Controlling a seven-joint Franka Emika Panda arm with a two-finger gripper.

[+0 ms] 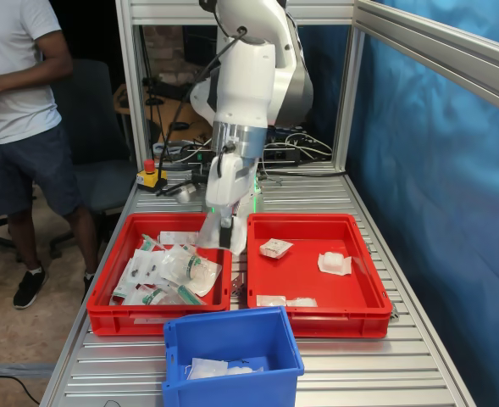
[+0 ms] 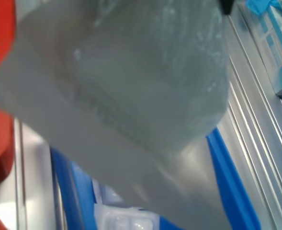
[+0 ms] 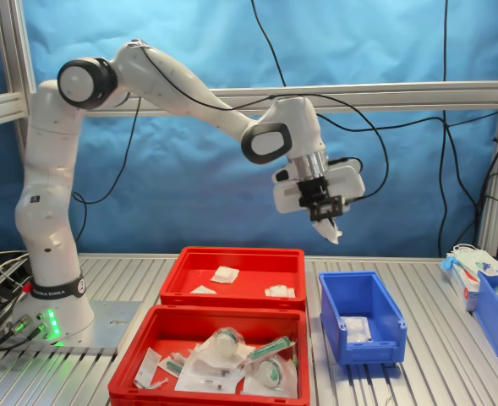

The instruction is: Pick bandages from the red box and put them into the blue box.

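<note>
My gripper (image 3: 325, 216) grasps a crinkly clear-wrapped bandage (image 3: 332, 230), raised above the deep blue box (image 3: 360, 315); the shallow red box (image 3: 234, 277) sits below, beside it on the ribbed counter (image 3: 451, 355).

A ribbed aluminium table (image 3: 451, 372) carries 2 red trays side by side: the red box (image 3: 232, 292) and the pouch-filled red tray (image 3: 147, 355). The blue box (image 3: 360, 326) stands just beside them, and the arm's base (image 3: 58, 317) sits on it too.
</note>
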